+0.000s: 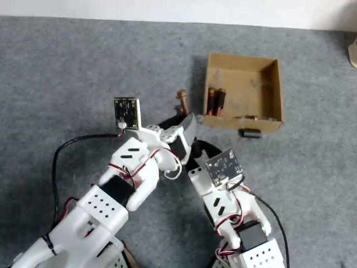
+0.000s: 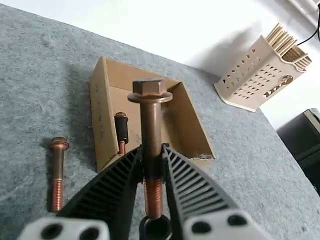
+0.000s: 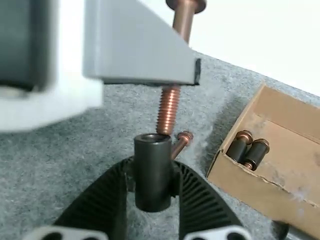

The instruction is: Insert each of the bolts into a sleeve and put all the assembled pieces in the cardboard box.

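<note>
Between the pinching tips of the left claw (image 2: 151,152), a bolt (image 2: 150,115) points thread-first at the mouth of a sleeve (image 3: 152,150) clamped just below in the right claw (image 3: 152,170), aligned for insertion; the cardboard box (image 3: 250,187) sits beyond.

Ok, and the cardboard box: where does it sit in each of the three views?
High view: the cardboard box lies up and right of centre.
Left wrist view: the box stands just behind the bolt clamped in the left gripper.
Right wrist view: the box lies beside and beyond the sleeve held in the right gripper.
Shared landmark: the sleeved bolts lying inside it.
</note>
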Robot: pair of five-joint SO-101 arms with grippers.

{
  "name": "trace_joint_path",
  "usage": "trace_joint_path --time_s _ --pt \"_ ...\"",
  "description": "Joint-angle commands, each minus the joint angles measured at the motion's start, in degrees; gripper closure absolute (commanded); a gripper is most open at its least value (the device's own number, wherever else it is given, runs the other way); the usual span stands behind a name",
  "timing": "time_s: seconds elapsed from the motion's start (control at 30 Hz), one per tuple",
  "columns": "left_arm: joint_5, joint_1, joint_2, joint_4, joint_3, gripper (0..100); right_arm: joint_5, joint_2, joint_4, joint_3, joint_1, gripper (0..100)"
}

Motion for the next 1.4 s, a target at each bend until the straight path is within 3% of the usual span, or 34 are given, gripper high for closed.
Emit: trace_joint_path --time_s 0.0,0.53,0.77,1.17,1.37 --pt "0.5 1.5 -2.1 -1.6 -0.1 99 0.6 -1.1 -1.9 6.7 1.2 99.5" --pt "0.4 3.8 -2.2 0.3 0.8 99 0.2 -1.1 -4.4 6.8 5.8 99.5" --pt "-3.6 2.7 -2.2 0.0 0.6 99 0.2 -1.0 -4.2 6.8 5.5 99.5" --pt "-3.5 0.6 -15.6 -1.8 4.5 99 0.7 -1.0 -2.3 6.8 4.6 99.5" --pt "-3.6 0.5 -14.3 -5.4 5.8 99 0.7 -1.0 -2.4 6.8 4.6 99.5"
